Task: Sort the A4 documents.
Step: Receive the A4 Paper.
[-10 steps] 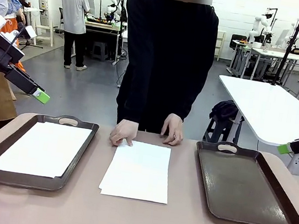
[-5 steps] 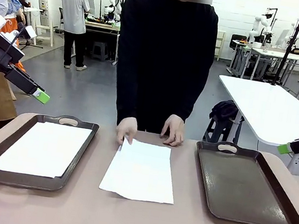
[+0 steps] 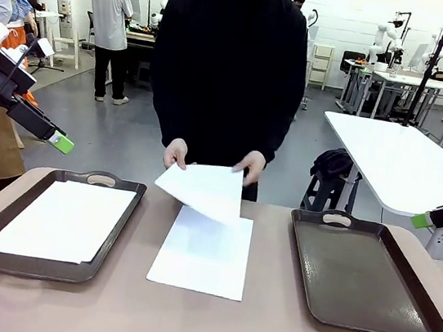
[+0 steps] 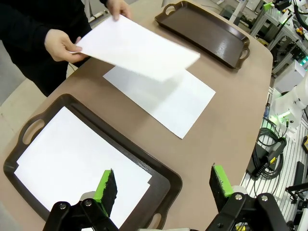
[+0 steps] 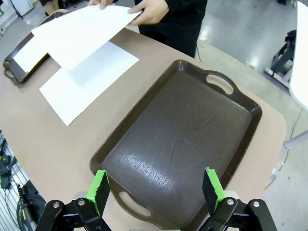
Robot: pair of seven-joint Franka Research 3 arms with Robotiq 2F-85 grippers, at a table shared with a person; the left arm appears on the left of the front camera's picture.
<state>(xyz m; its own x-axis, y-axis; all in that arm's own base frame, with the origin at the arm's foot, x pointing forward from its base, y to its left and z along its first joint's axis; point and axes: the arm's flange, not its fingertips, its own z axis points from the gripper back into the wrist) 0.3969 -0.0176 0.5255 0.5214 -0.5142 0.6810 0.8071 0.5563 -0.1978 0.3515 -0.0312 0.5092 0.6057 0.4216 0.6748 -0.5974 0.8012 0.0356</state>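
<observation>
A person at the far side holds one A4 document (image 3: 202, 190) in both hands, tilted, above the table's middle. More white paper (image 3: 202, 254) lies flat on the table under it. Another sheet (image 3: 61, 218) lies in the left dark brown tray (image 3: 42, 267). The right tray (image 3: 367, 273) holds nothing. My left gripper (image 3: 61, 142) hangs open, high above the left tray's far corner; in its wrist view the left gripper (image 4: 163, 185) has nothing between its pads. My right gripper (image 3: 420, 220) is open over the right tray, and the right gripper (image 5: 156, 187) is empty in its own view.
The person's hands (image 4: 60, 44) and the lifted sheet (image 4: 137, 48) are over the far middle of the brown tabletop (image 3: 199, 328). A white table (image 3: 403, 163) stands behind on the right. Cables (image 4: 269, 154) lie beside the table.
The person has picked the top sheet off the middle paper with both hands and raised it. Both arms are where they were.
</observation>
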